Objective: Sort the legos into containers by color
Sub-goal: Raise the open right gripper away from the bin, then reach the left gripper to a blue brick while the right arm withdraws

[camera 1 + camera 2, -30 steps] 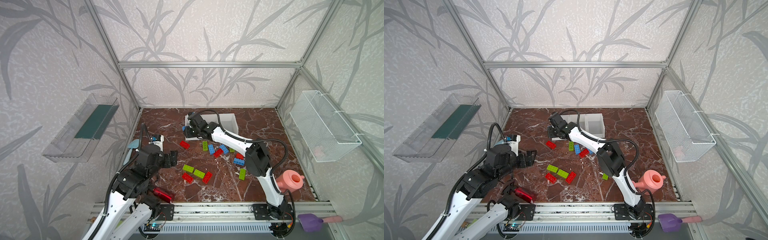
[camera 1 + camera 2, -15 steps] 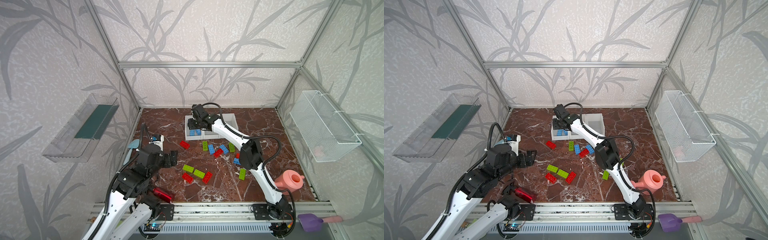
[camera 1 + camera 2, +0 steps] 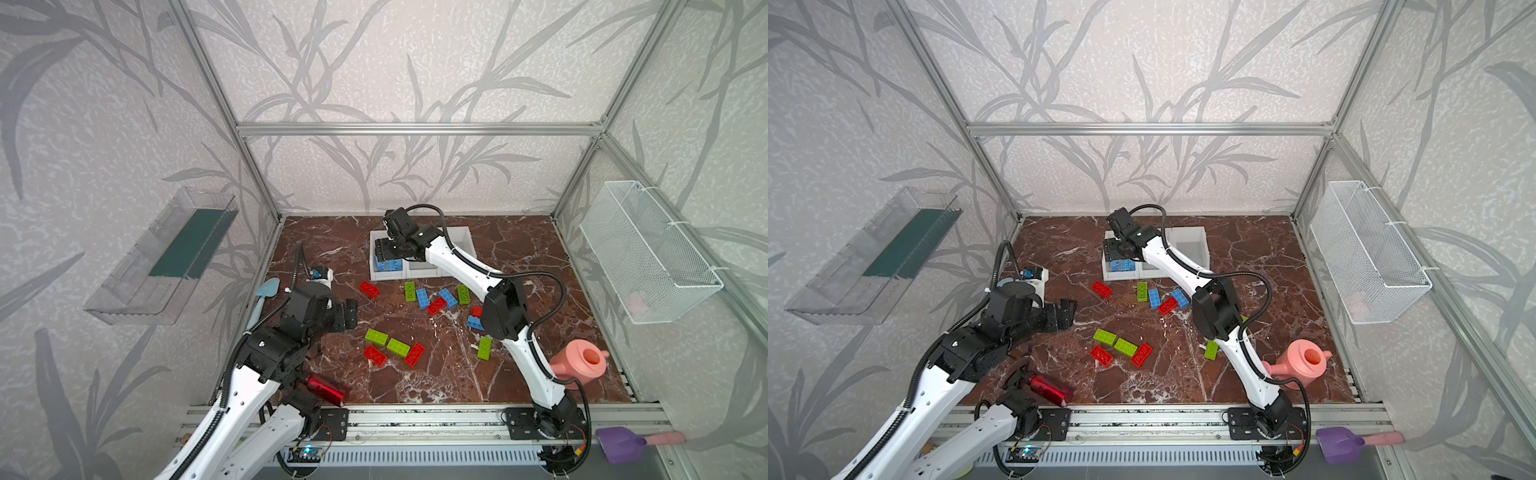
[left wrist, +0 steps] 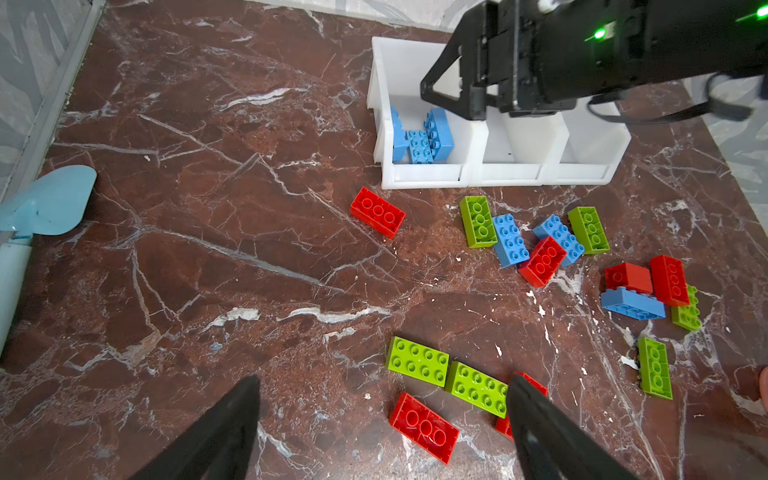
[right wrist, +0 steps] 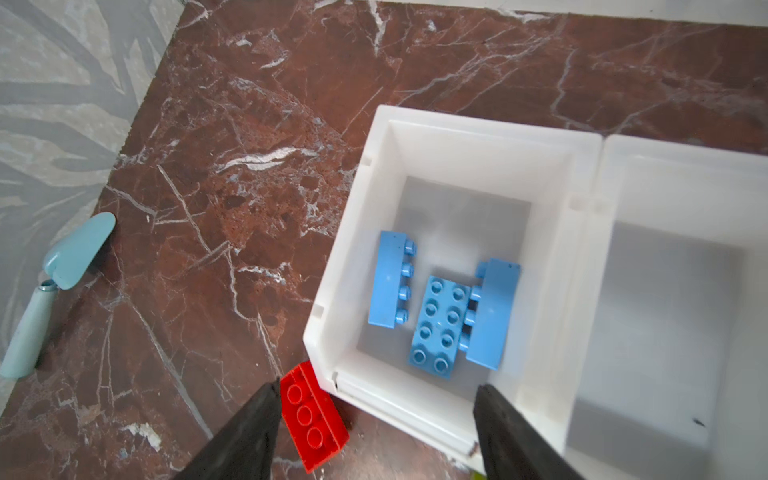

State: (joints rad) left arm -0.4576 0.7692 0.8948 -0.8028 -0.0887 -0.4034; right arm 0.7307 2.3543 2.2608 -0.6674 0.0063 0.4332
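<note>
Three colours of legos (image 4: 417,360) lie loose on the marble floor (image 3: 540,257). From the left there is a lone red brick (image 4: 377,212) near eleven o'clock and a close cluster of two green and two red at about seven. Then a mixed blue, red and green scatter runs from one round to four o'clock, with several bricks lying against or on their neighbours. I judge them light, rigid and smooth-sided. They will not crush, but a pinch at a corner could let one swivel or slip out. The surest hold is across the two long flat sides at mid-length, taking free-standing bricks before crowded ones. At twelve o'clock stand the containers (image 4: 507,176). The leftmost bin (image 5: 478,120) holds three blue bricks (image 5: 440,324), two of them on edge, and what shows of the other two bins looks bare. At nine o'clock the left gripper (image 3: 347,316) hangs clear of everything, its fingers spread wide and empty. The right gripper (image 5: 377,386) hovers over the leftmost bin's front lip, fingers well parted with nothing between them, and I see no contact with bin or brick.
</note>
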